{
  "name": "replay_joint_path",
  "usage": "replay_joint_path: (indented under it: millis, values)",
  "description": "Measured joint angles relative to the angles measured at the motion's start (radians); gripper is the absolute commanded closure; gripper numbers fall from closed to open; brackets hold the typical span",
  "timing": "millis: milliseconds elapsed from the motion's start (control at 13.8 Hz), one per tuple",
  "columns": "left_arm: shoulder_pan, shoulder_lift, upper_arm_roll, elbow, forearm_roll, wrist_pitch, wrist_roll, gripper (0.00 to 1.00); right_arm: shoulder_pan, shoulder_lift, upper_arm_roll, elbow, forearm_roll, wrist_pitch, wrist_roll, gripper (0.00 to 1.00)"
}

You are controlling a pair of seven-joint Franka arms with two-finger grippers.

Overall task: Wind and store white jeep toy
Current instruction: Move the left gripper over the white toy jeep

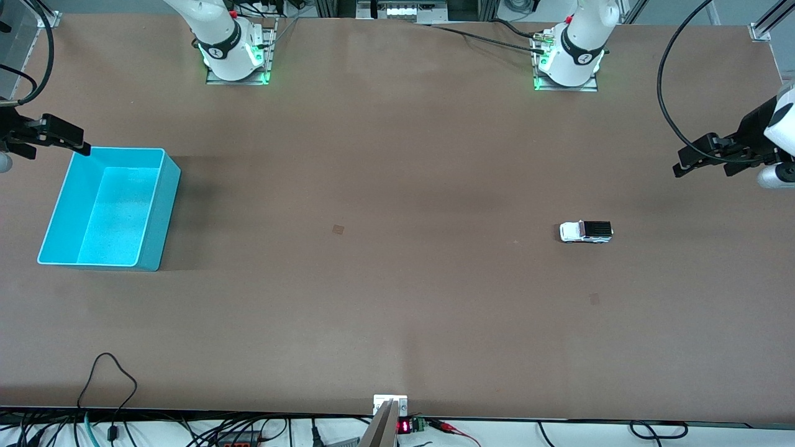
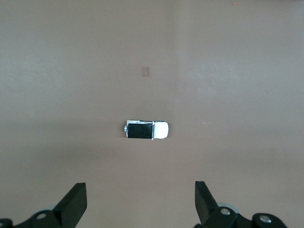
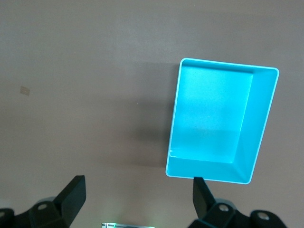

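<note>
The white jeep toy with a black ribbed roof stands on the brown table toward the left arm's end. It also shows in the left wrist view. My left gripper hangs open and empty in the air at the left arm's end of the table, apart from the jeep; its view shows it too. The turquoise bin stands empty toward the right arm's end and shows in the right wrist view. My right gripper is open and empty over the bin's corner nearest the bases, also seen in its own view.
A small dark square mark lies on the table between bin and jeep. Cables and a mount sit at the table edge nearest the front camera.
</note>
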Motion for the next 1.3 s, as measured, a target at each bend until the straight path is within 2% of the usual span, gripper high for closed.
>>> replay_joint_path:
  millis: [579,1013,1158,1303]
  values:
    - [-0.004,0.015,-0.005,-0.005,0.000,-0.031,0.002,0.00,0.000,0.003,0.000,-0.001,0.000,-0.001,0.000,0.00]
    - [-0.081,0.163,-0.031,-0.027,0.000,-0.066,0.010,0.00,0.000,0.025,0.000,-0.002,0.000,-0.001,0.000,0.00]
    - [-0.102,0.197,-0.035,-0.048,0.006,-0.044,0.077,0.00,0.000,0.043,0.000,-0.004,0.000,-0.003,0.000,0.00]
    - [-0.109,0.209,-0.036,-0.116,0.019,0.037,0.211,0.00,0.001,0.069,0.001,-0.006,0.000,-0.024,0.000,0.00]
